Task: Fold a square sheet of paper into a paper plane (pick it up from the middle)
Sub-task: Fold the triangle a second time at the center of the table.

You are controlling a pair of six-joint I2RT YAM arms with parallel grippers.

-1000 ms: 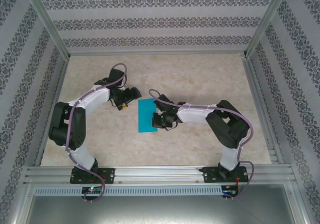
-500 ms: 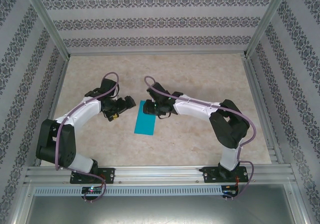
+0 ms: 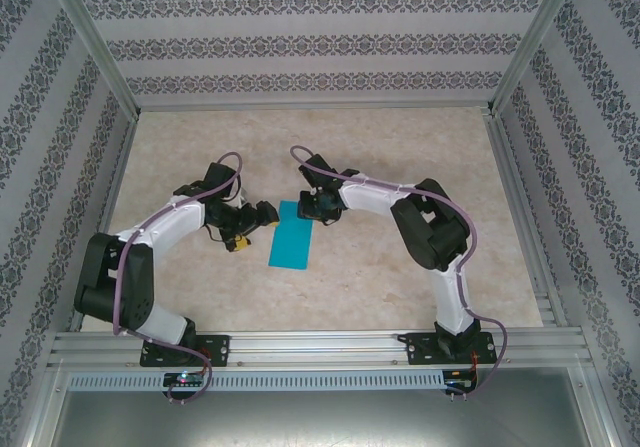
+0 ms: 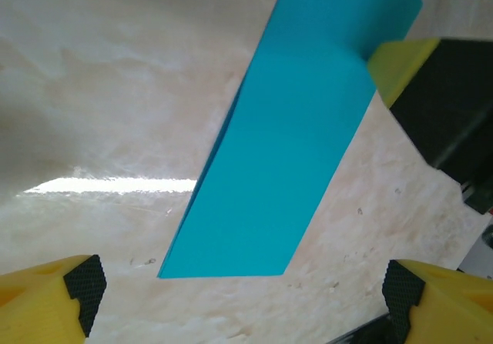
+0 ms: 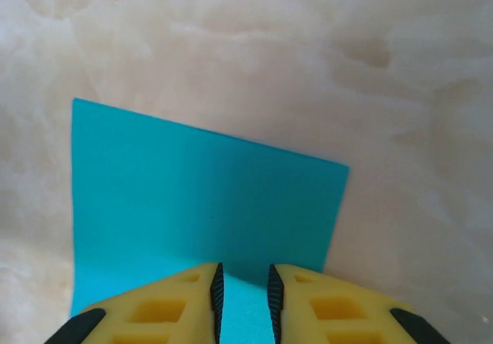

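Teal paper (image 3: pixel 291 243) lies flat near the middle of the desk (image 3: pixel 370 287), already folded into a narrow strip. In the overhead view its long sides run roughly from 12 to 6 o'clock, leaning a little toward 1.

The right gripper (image 3: pixel 306 210) sits at the strip's 12 o'clock end. From its wrist camera the jaws are drawn nearly together, with a thin slit between them and teal showing through. We cannot say for sure whether the tips press on the paper or hover just above it, but nothing looks pinched. The left gripper (image 3: pixel 241 241) is just beside the strip at 9 o'clock, spread wide and empty.

We judge sliding to be the main risk. The desk looks smooth and the paper is light, so a sideways nudge from either gripper could skew the strip or let the folded layers spring apart. The 9 o'clock edge shows a sliver of the under layer, so a tip coming in low there could catch one layer alone and crumple it. The two grippers are also near each other, and a hasty move could knock them together.

Room is good. Bare desk lies open at 3 and 6 o'clock of the strip, and the metal rails (image 3: pixel 536 267) stand well apart.
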